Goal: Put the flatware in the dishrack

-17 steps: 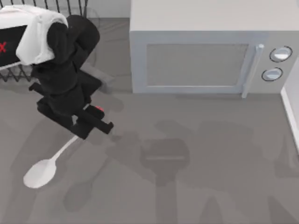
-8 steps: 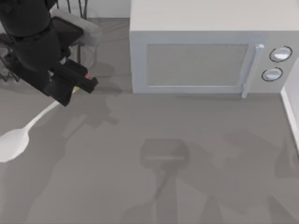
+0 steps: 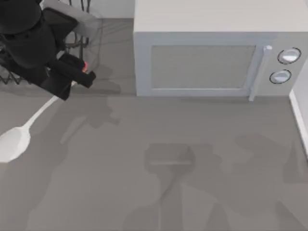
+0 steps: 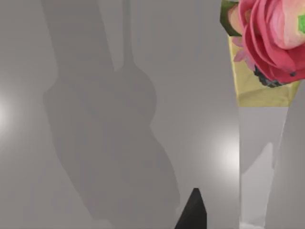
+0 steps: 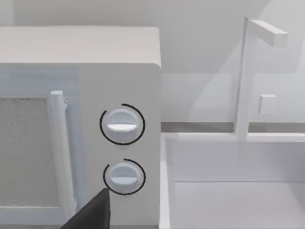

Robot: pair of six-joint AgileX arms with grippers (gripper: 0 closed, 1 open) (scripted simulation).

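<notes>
Top view first: the left gripper (image 3: 73, 83) was at the far left of the table, its fingers closed on the handle of the one spoon (image 3: 19, 137), close to the red-and-yellow knob. The spoon hung slanting, with its white bowl pointing to the near left edge. The one black dishrack (image 3: 79, 26) stood just behind the arm, in the far left corner. One grey microwave (image 3: 202, 62) sat to its right.

Left wrist view: one flower decoration (image 4: 271, 38) in pink showed on a yellow patch (I could not tell what it belonged to), above a plain grey surface with shadows.

Right wrist view: the microwave's two round knobs (image 5: 122, 125) and one white sink (image 5: 228, 181) showed. One dark fingertip (image 5: 93, 214) of the right gripper poked in; I cannot tell if that gripper was open or closed.

What could go wrong: the grip was only at the handle's tip, so I think the long spoon could swing or slip. Its bowl could also bump the thin rods going in.
</notes>
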